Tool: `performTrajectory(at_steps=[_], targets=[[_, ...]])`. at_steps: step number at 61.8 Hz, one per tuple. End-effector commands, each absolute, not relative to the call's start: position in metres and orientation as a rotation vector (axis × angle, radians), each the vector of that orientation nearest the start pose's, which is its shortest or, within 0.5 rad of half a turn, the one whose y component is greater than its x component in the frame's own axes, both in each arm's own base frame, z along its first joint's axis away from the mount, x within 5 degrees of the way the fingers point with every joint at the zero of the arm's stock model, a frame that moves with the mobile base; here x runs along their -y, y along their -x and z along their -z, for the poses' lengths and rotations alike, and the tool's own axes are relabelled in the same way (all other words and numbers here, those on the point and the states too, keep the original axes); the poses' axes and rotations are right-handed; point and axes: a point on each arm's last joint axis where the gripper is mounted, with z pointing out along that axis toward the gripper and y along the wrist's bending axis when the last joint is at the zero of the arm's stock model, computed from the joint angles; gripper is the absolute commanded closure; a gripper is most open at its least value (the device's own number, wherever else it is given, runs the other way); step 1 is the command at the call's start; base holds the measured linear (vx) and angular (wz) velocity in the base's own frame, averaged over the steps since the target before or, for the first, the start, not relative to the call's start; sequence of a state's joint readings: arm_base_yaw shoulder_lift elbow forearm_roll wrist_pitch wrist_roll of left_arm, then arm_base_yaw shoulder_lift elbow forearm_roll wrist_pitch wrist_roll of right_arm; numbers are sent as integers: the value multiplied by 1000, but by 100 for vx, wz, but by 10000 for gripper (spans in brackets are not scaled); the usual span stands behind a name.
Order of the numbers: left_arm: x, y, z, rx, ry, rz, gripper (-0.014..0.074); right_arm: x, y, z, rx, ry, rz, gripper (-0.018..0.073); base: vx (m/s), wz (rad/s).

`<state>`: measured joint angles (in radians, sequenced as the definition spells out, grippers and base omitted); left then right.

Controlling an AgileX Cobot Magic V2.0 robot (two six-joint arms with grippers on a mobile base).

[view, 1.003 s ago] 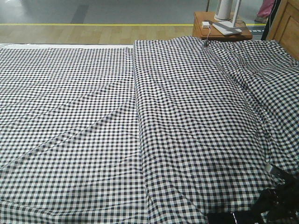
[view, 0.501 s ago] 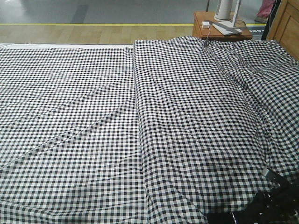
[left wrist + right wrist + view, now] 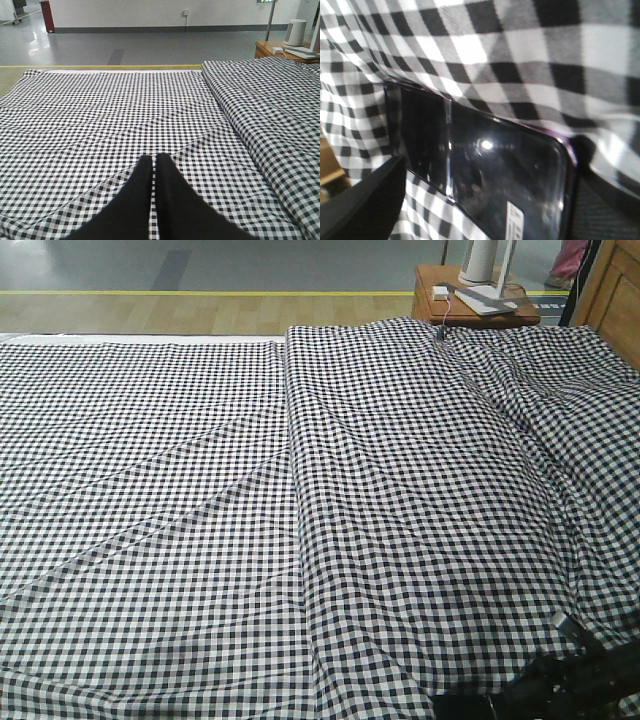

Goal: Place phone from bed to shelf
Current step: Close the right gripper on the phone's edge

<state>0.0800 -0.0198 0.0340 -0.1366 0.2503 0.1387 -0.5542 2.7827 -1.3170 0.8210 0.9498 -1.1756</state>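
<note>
The phone (image 3: 490, 170) lies flat on the bed (image 3: 200, 490), which is covered in black-and-white check cloth. It is glossy black with a pinkish edge and a small white sticker (image 3: 515, 220). My right gripper (image 3: 485, 205) is open and low over it. One finger (image 3: 360, 205) sits off the phone's left corner and the other finger (image 3: 612, 205) is by its right edge. In the front view the right gripper (image 3: 540, 690) is a dark mass at the bottom right corner. My left gripper (image 3: 153, 159) hovers shut over the cloth, holding nothing. The shelf is out of view.
A raised fold of cloth (image 3: 295, 460) runs down the bed. An orange-brown side table (image 3: 450, 308) with a white stand (image 3: 485, 270) is beyond the far right corner. Wooden furniture (image 3: 615, 290) stands at the right edge, and grey floor lies behind.
In the front view my right arm has sunk lower toward the cloth and the bottom edge of the frame. The left arm and the cloth look unchanged.
</note>
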Motion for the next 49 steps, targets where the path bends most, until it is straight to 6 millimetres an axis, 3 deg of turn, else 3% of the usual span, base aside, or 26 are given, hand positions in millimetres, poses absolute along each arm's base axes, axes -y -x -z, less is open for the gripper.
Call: performTrajectory(at_steps=[1, 16, 25, 31, 49], targets=[[-2, -56, -186, -1674, 51, -29, 596, 113, -297, 101, -2880, -168, -1445, -1, 0, 0], [-2, -56, -186, -1674, 51, -29, 596, 109, -294, 106, -2848, -181, -1509, 8, 0, 0], [-2, -56, -186, -1674, 51, -29, 596, 108, -293, 105, -2836, -154, -1526, 77, 0, 0], [-2, -56, -186, -1674, 51, -29, 596, 108, -293, 105, -2831, -140, -1527, 168, 0, 0], [-2, -56, -186, -1674, 51, -29, 596, 108, -292, 104, -2834, -108, -1536, 576, 0, 0]])
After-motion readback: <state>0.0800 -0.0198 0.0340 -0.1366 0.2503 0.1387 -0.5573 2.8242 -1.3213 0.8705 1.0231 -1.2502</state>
